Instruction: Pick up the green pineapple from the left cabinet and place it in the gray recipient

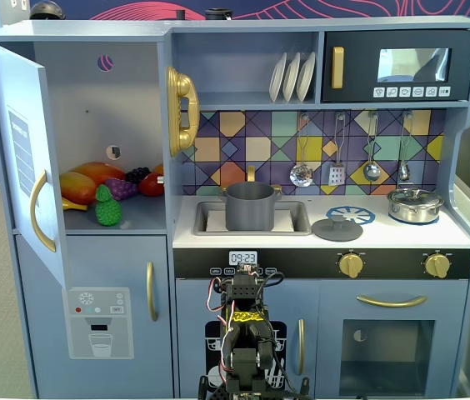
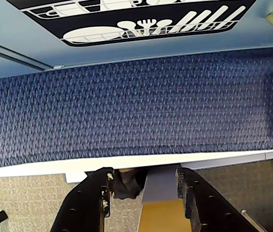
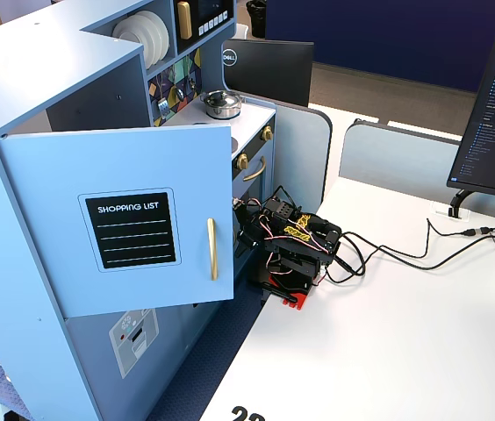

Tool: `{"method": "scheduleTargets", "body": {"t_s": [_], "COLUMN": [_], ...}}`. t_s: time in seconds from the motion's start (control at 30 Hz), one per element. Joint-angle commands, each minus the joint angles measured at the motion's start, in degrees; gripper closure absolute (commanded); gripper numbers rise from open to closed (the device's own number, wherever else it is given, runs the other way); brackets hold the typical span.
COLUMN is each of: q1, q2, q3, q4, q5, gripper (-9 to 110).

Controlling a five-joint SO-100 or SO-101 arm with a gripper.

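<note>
The green pineapple (image 1: 107,208) lies at the front of the shelf in the left cabinet (image 1: 102,100), before orange fruits and a purple grape bunch. The cabinet door (image 1: 22,158) stands swung open and also shows in the other fixed view (image 3: 133,230). The gray recipient (image 1: 249,206) stands upright in the sink to the right of the cabinet. My arm (image 1: 247,342) is folded low in front of the kitchen, far below both; it also shows in the side fixed view (image 3: 296,246). In the wrist view my gripper (image 2: 144,176) points down at blue carpet, jaws apart and empty.
A flat gray lid (image 1: 337,227) and a shiny silver lidded pot (image 1: 414,204) sit on the counter to the right of the sink. A gold handle (image 1: 182,110) sticks out beside the cabinet opening. Cables (image 3: 405,254) trail over the white table (image 3: 388,342).
</note>
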Motion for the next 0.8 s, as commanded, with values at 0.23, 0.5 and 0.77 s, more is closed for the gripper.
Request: {"method": "scheduleTargets", "body": {"t_s": [0.23, 0.5, 0.77], "q1": [0.6, -3.3, -53.7], "q2": [-0.4, -0.4, -5.5], "q3": [0.1, -1.1, -22.0], "q4": [10.2, 8.2, -39.6], "q5": [-0.6, -7.2, -4.8], "gripper": [101, 102, 102]}}
